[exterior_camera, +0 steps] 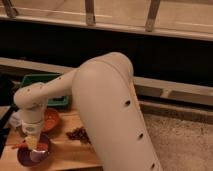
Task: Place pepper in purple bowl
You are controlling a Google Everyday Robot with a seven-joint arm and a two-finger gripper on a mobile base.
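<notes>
The purple bowl sits on the wooden board at the lower left, its pale inside partly hidden. My gripper hangs down at a slant from the cream arm, right over the bowl, its tip at or just inside the rim. A slim red sliver, which looks like the pepper, shows at the bowl's left edge beside the gripper. Whether it is held or resting there cannot be told.
An orange bowl stands just behind the purple one. Dark red grapes lie on the wooden board to the right. A green bin sits behind. My bulky arm fills the middle, with a ledge and railing behind.
</notes>
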